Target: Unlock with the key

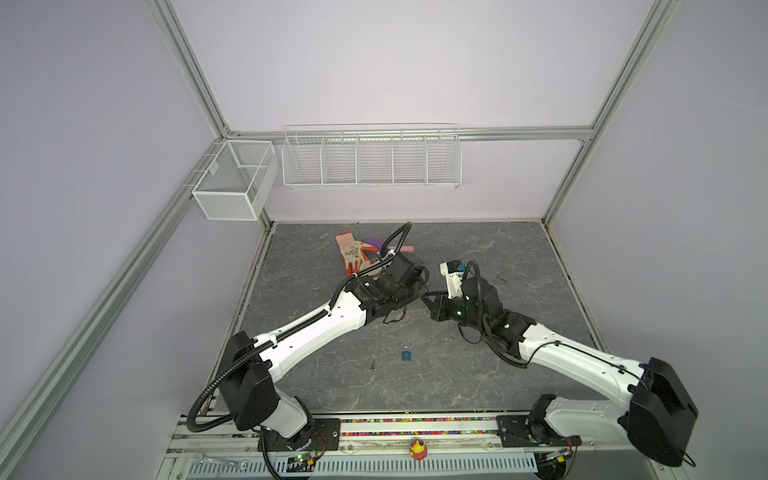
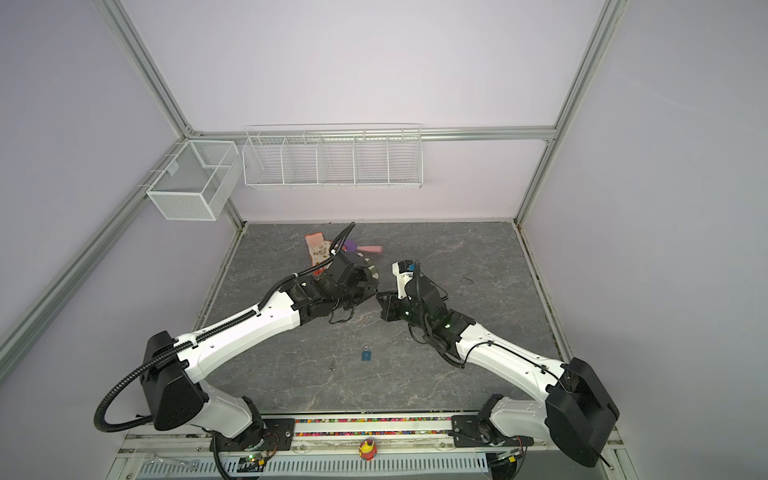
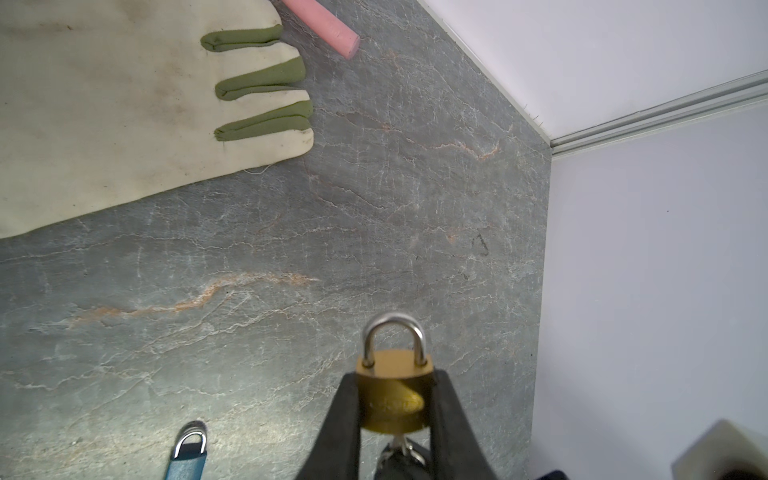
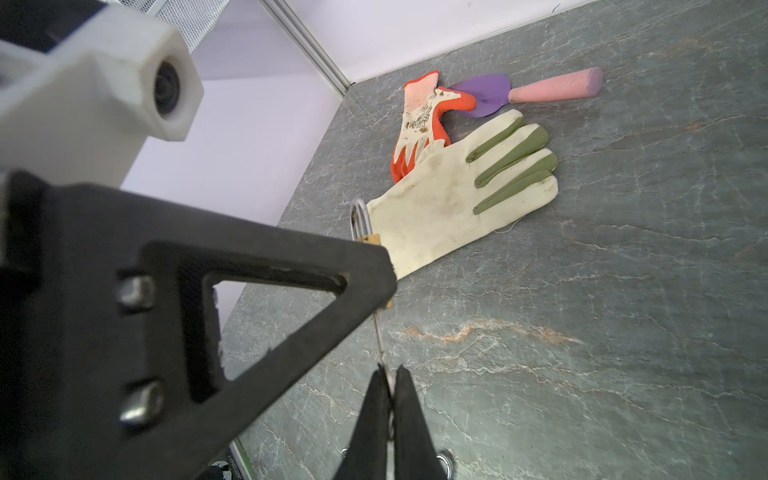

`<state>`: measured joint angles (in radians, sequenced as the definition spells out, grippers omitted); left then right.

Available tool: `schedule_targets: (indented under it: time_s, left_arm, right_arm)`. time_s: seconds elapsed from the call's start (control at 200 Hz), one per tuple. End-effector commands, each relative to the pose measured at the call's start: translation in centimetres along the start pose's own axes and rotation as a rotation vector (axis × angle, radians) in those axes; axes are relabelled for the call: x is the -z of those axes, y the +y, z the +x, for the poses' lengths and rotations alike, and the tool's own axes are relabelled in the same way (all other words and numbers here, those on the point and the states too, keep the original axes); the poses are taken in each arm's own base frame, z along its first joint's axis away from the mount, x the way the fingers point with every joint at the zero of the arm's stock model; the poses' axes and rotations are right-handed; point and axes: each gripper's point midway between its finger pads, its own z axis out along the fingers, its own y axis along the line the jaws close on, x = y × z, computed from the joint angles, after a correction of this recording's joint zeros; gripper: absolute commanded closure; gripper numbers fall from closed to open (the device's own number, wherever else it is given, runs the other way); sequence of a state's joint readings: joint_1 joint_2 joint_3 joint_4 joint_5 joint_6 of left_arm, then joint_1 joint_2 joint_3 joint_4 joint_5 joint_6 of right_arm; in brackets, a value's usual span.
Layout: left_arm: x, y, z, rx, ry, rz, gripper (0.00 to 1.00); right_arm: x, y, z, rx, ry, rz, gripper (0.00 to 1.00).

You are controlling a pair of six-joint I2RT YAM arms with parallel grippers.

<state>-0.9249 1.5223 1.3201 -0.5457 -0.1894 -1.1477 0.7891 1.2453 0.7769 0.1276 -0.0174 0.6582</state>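
Note:
My left gripper (image 3: 397, 378) is shut on a brass padlock (image 3: 394, 395), one finger on each side of its body, and holds it above the table. The steel shackle (image 3: 395, 332) sits down in the body. A key (image 3: 401, 442) is in the underside of the padlock. My right gripper (image 4: 389, 372) is shut on that key (image 4: 380, 340), which shows edge-on as a thin blade running up behind the left gripper's finger (image 4: 249, 291). In both top views the two grippers (image 1: 417, 291) (image 1: 428, 300) meet tip to tip over the middle of the table.
A blue padlock (image 1: 406, 354) and a small metal piece (image 1: 374, 365) lie nearer the front. A cream and green glove (image 4: 457, 187), an orange glove (image 4: 424, 120) and a purple trowel with a pink handle (image 4: 540, 89) lie behind. Wire baskets (image 1: 370, 160) hang on the back wall.

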Motion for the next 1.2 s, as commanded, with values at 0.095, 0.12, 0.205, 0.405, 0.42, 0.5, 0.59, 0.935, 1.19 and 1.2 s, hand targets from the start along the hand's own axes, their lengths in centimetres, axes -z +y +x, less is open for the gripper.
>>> schedule_targets:
  time_s: [0.095,0.12,0.205,0.405,0.42,0.5,0.59,0.935,1.19,1.2]
  left_arm:
    - [1.5,-2.3,4.0,-0.046,0.146,0.079,1.00]
    - [1.5,-2.0,4.0,-0.054,0.142,0.065,1.00]
    - [1.6,-1.4,4.0,-0.073,0.131,0.024,1.00]
    - [1.5,-2.8,4.6,-0.031,0.159,0.092,1.00]
    - [1.5,-2.7,4.6,-0.040,0.158,0.082,1.00]
    - [1.4,-1.7,4.6,-0.070,0.152,0.026,1.00]
    - [1.1,-1.1,4.8,-0.077,0.155,0.019,1.00]
    - [0.7,-0.5,4.0,-0.082,0.113,-0.011,1.00]
    - [1.9,0.2,3.4,-0.089,0.090,-0.028,1.00]
    - [1.9,0.2,3.4,-0.087,0.093,-0.026,1.00]
  right_arm:
    - [1.1,3.2,-4.2,-0.005,-0.135,-0.089,0.94]
    - [1.2,3.3,-4.5,-0.010,-0.141,-0.100,0.94]
    - [1.5,4.5,-5.2,-0.013,-0.150,-0.145,0.94]
    - [0.8,5.0,-4.5,0.000,-0.154,-0.127,0.94]
    - [0.9,4.8,-4.6,-0.003,-0.155,-0.125,0.94]
    - [1.6,3.7,-5.6,-0.042,-0.183,-0.133,0.94]
    - [2.1,3.7,-6.0,-0.042,-0.173,-0.165,0.94]
    - [2.2,4.6,-3.9,0.037,-0.111,-0.147,0.94]
    - [2.4,3.4,-4.4,0.065,-0.099,-0.091,0.94]
    - [2.3,3.5,-4.3,0.064,-0.095,-0.092,0.94]
